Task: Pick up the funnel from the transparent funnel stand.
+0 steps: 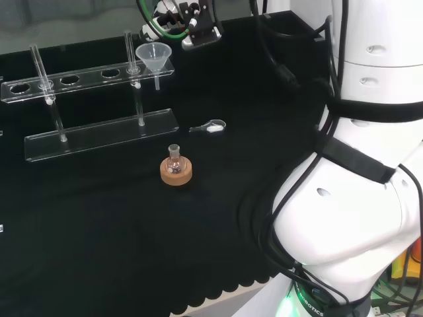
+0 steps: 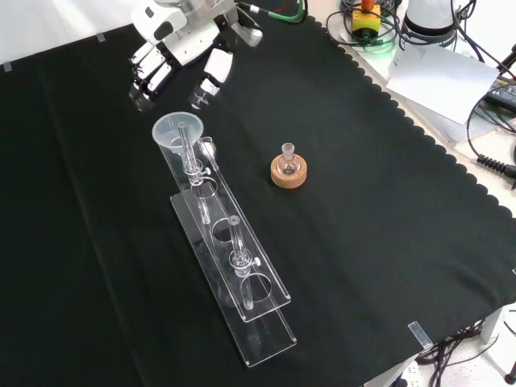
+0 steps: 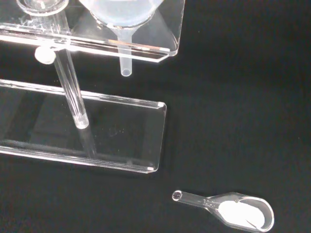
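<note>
A translucent funnel [image 1: 153,56] sits in the end hole of the clear funnel stand [image 1: 99,135], at the stand's right end in the head view. In the front view the funnel [image 2: 179,129] is at the far end of the stand [image 2: 242,274], and the hand [image 2: 181,44] hovers just beyond and above it. The fingers [image 2: 145,76] and thumb point down, spread apart and holding nothing, and do not touch the funnel. In the head view the hand [image 1: 188,23] is behind the funnel. The wrist view looks down on the funnel's bowl [image 3: 124,14] and its stem, which pokes through the stand's upper shelf [image 3: 160,46].
A small round flask on a cork ring [image 1: 177,172] stands in front of the stand, also seen in the front view [image 2: 289,171]. A clear spoon with white powder [image 1: 210,127] lies near the stand's right end; the wrist view shows it too [image 3: 238,212]. Cables and paper [image 2: 439,76] lie off the cloth.
</note>
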